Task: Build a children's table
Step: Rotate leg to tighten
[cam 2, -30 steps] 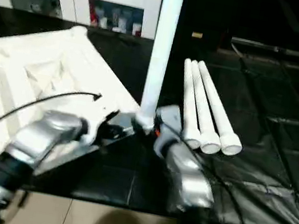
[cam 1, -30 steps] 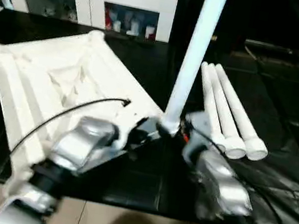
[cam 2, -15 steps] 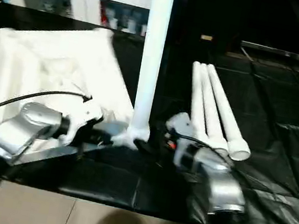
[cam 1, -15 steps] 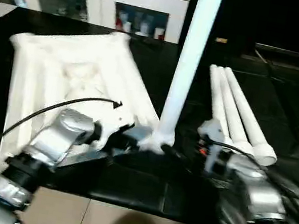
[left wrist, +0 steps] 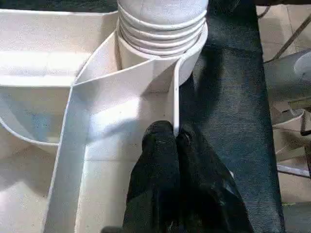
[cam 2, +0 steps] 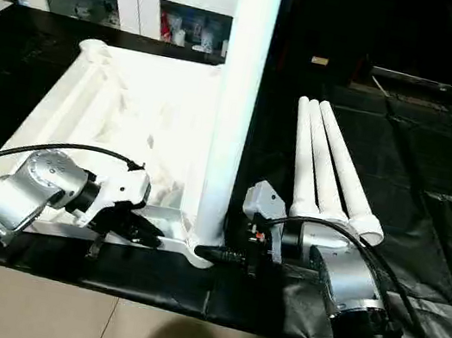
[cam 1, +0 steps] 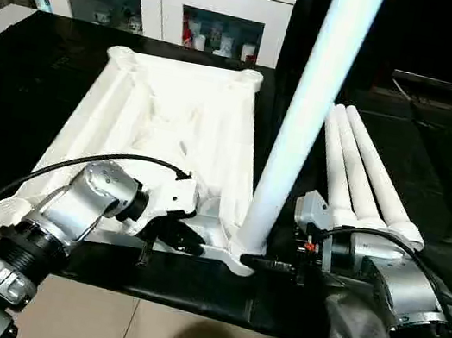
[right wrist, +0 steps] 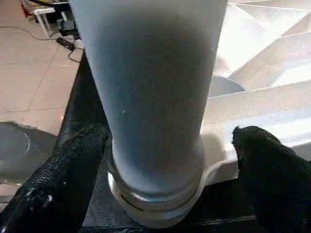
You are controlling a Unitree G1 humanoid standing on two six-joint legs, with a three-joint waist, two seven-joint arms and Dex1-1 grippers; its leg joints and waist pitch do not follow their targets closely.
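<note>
With the tabletop (cam 1: 171, 133) lying underside up at the near edge of the black worktop (cam 1: 21, 89) and one leg (cam 1: 303, 130) upright in its near corner socket, the left gripper (left wrist: 175, 138), pressed together on a thin rib, should steady it while the spread right gripper (right wrist: 160, 141), around the leg's base, closes and seats it.
</note>
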